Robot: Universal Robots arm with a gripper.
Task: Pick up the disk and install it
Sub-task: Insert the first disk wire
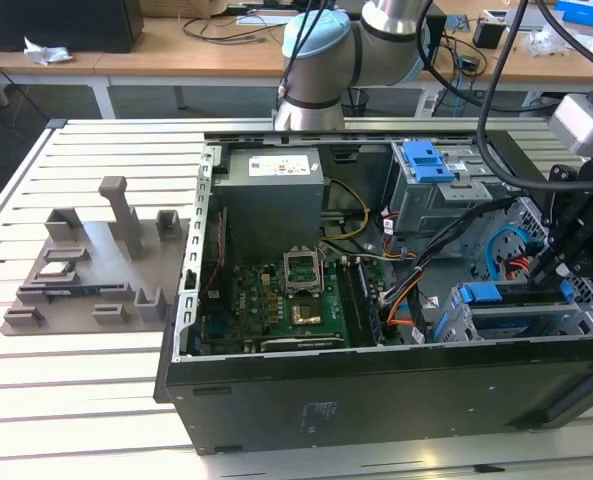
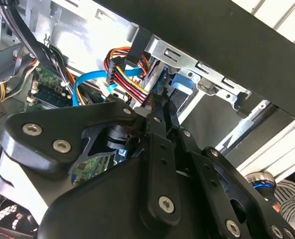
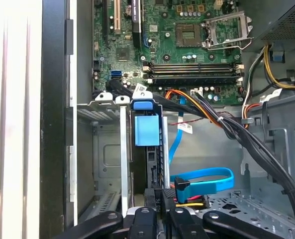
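Note:
The disk (image 1: 516,296) stands on edge in the lower drive bay at the exterior view's right end of the open computer case, its blue carrier bracket on top. In the first wrist view the disk (image 3: 147,130) shows end-on between metal bay rails, blue tab towards the motherboard. My gripper (image 1: 541,268) hangs right over the bracket's far end, fingers pressed together. In both wrist views the gripper (image 3: 162,197) (image 2: 162,107) is shut, tips at the disk (image 2: 180,82); whether they pinch part of it is hidden.
A blue latch plate (image 1: 426,160) tops the grey drive cage behind the bay. Orange and black cable bundles (image 1: 416,290) and a blue data cable (image 3: 207,181) run beside the bay. The motherboard (image 1: 276,300) covers only the exterior view's left part of the case floor. A grey fixture tray (image 1: 96,270) lies at the exterior view's left.

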